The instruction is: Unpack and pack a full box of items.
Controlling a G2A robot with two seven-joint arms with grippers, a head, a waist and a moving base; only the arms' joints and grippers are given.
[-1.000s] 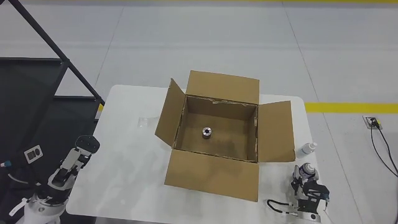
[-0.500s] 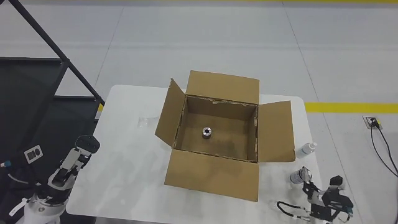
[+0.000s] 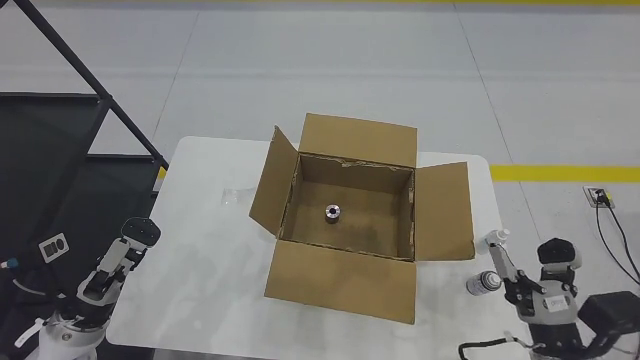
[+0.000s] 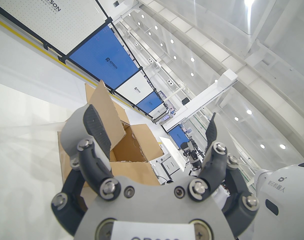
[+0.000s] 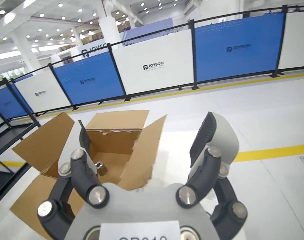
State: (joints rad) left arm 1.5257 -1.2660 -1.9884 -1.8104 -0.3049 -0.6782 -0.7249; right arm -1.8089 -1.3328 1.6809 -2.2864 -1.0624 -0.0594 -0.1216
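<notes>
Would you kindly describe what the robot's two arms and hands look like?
The left hand and right hand match: two light grey fingers faced with black textured pads, black linkages joined by silver bolts, a grey metal base plate and a white label with dark print. From above, the arms are white and grey with black ends; a black cable loops beside the right arm.

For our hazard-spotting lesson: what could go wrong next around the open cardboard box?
The open right gripper is close to a small dark-topped bottle at the white table's edge and might knock it off. The side flap of the brown cardboard box could snag an arm reaching for the small metal cylinder.
</notes>
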